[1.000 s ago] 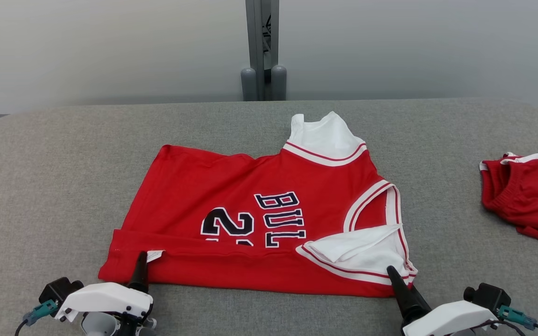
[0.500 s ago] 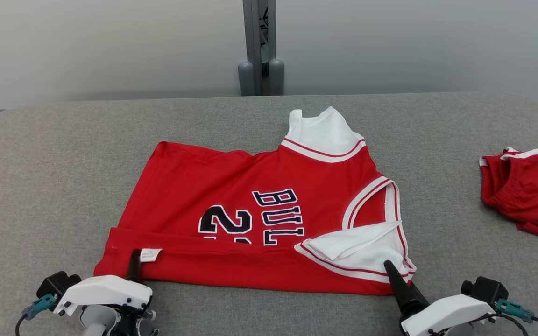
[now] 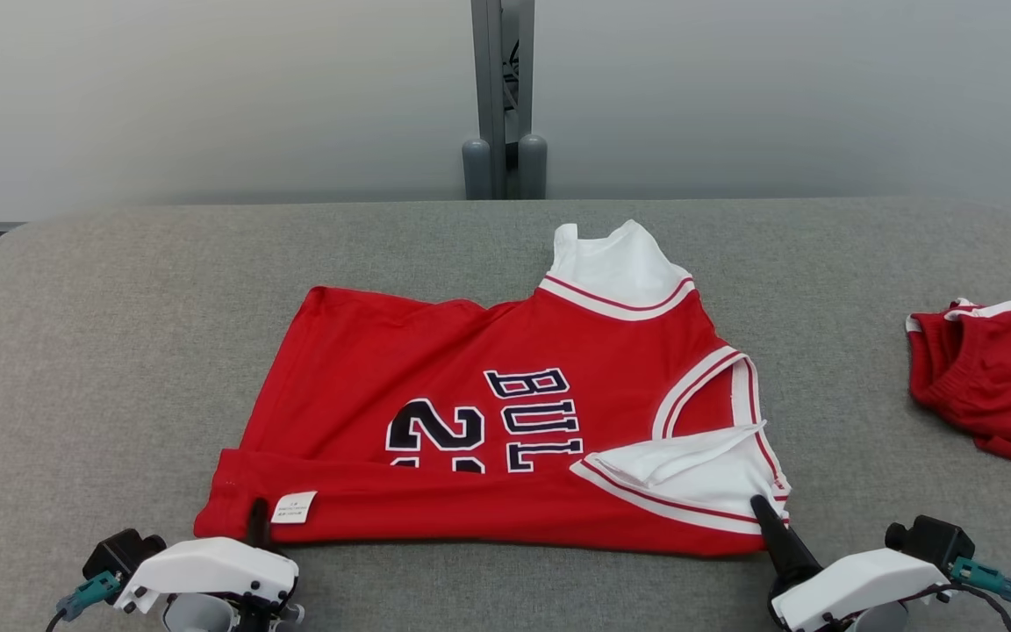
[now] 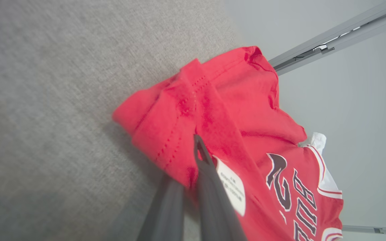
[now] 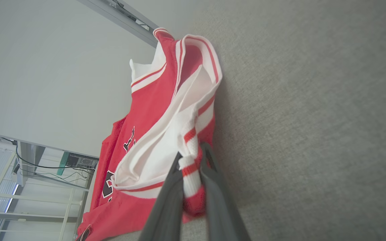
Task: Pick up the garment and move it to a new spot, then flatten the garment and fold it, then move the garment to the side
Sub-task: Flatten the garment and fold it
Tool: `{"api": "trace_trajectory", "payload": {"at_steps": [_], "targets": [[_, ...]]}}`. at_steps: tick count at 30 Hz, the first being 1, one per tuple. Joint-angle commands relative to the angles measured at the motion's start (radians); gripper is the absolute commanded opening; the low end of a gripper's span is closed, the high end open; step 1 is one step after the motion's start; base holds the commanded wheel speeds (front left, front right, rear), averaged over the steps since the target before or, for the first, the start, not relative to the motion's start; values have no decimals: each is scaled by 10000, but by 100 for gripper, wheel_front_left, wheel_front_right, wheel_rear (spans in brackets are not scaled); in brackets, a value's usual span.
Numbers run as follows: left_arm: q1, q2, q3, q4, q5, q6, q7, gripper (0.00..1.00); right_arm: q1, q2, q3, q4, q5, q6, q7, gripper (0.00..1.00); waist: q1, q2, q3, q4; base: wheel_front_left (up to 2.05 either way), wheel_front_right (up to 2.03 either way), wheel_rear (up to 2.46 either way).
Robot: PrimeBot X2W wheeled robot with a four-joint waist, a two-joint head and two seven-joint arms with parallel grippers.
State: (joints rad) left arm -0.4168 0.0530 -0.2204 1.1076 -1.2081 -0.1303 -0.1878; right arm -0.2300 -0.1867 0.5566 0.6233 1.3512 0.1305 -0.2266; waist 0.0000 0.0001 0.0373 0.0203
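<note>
Sits mid-way across the grey table point(image 3: 119, 351): red jersey point(image 3: 505, 412), partly folded, near edge doubled over. Clamped at the near hem beside the label point(image 3: 293, 506) by the left gripper point(image 3: 257, 518), and at the striped armhole trim by the right gripper point(image 3: 764, 513). Reads as light, limp and slightly slick; best carried by both near corners, kept level to limit sagging.

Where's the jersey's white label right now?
The label sits on the near hem of the jersey, lower left in the head view, beside the left gripper.

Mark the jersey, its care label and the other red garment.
jersey point(image 3: 435, 369), head view, red cloth above the number.
care label point(image 3: 294, 507), head view, middle of the white tag.
other red garment point(image 3: 997, 377), head view, its red middle.
</note>
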Motion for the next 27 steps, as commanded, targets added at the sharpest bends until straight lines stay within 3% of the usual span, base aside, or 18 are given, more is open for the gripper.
{"api": "trace_trajectory", "payload": {"at_steps": [1,15,19,21,27], "targets": [[137,87,-57,-49,-68,4,-102,0,-93,-160,-4,19,116,7,-32,0,0,-1,-119,40,0,0,0],[916,37,-991,-111,251,6,-384,0,-323,-1409,630,631,29,4,981,0,0,-1,-776,522,0,0,0],[1270,39,-1568,-450,-1,6,-203,0,-365,-1970,777,707,165,4,1773,0,0,-1,-923,631,0,0,0],[1412,30,-1945,-666,3,30,-152,5,-352,-2223,833,747,232,4,2214,0,0,-1,-969,680,0,0,0],[1689,14,-2688,-1077,211,376,-270,9,-95,-2664,823,956,458,4,3091,0,0,-1,-1052,813,0,0,0]]}}
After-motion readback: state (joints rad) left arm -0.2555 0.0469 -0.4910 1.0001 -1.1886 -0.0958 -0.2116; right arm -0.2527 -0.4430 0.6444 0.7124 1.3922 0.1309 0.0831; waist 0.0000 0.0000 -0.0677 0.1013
